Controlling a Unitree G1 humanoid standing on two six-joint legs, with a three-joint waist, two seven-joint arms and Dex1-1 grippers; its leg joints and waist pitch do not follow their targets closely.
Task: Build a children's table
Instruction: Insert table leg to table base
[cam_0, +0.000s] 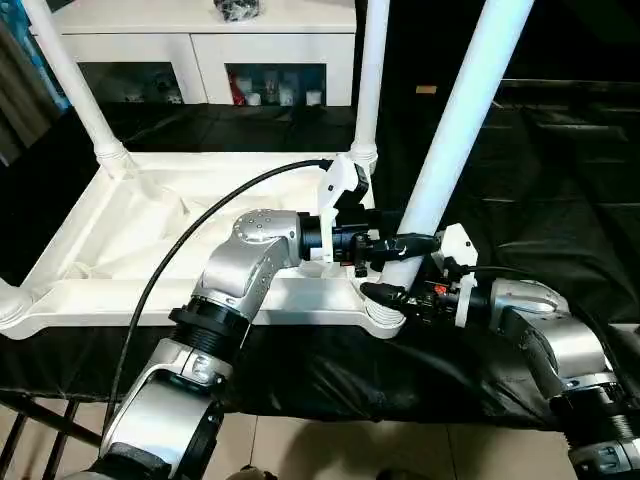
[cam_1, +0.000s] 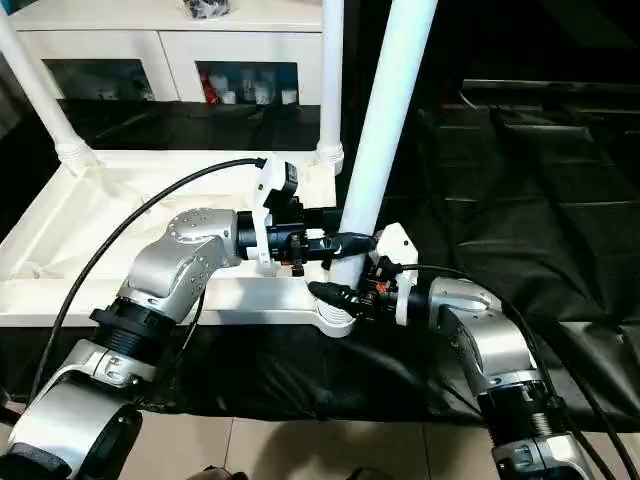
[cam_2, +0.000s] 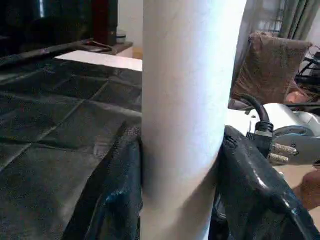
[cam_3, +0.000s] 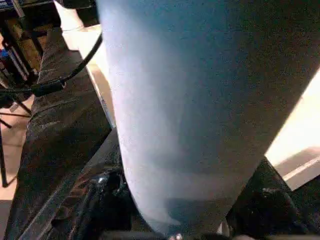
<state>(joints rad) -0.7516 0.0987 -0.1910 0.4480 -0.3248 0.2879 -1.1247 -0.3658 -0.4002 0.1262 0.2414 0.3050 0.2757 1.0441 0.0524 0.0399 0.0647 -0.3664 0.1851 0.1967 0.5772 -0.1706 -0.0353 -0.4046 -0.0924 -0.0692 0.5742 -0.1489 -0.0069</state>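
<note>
Holding the long white tubular plastic leg (cam_0: 455, 130) in both grippers | left gripper (cam_0: 392, 246) clamps it just above the upturned white tabletop's near corner socket (cam_0: 383, 318) | right gripper (cam_0: 388, 291) pinches lower | risk: tilted leg jams.

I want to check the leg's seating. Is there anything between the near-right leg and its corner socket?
Nothing visible does. The white leg runs down into the near-right corner socket of the upturned tabletop. The left gripper clamps the leg just above the socket, and the right gripper sits around its base.
</note>
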